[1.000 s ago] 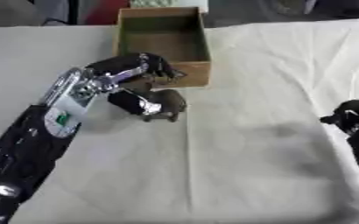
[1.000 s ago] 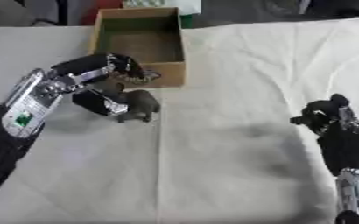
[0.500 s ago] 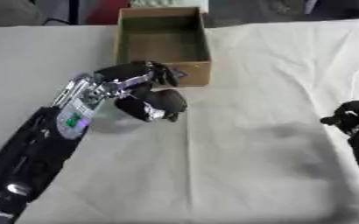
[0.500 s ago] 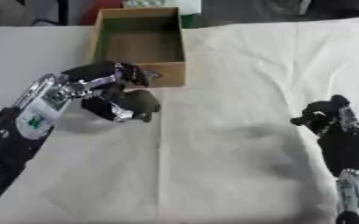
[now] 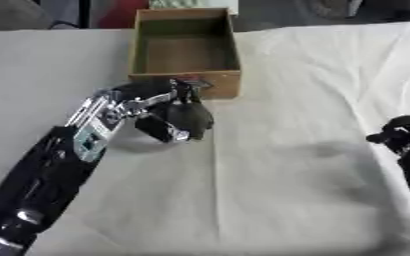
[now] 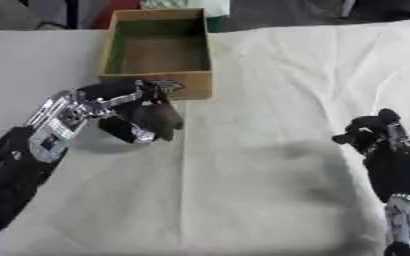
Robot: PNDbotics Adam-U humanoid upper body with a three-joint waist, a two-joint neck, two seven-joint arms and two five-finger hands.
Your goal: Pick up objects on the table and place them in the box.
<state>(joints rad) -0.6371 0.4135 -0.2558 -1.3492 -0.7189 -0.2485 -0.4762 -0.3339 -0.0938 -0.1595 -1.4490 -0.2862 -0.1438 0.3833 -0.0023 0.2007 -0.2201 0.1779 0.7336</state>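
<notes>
Since a second ago, the dark object (image 5: 191,116) is being held by the left robot hand (image 5: 160,112), fingers curled around it, on the cloth-covered counter (image 5: 287,165) in front of the box (image 5: 186,80); placement is judged near. Box: brown, open-topped. Object: dull, lumpy. Right robot hand (image 6: 366,136) is being held curled, idle.

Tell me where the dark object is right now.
The dark object is in the left hand, whose fingers curl round it, left of centre in the left eye view, just in front of the box.
</notes>
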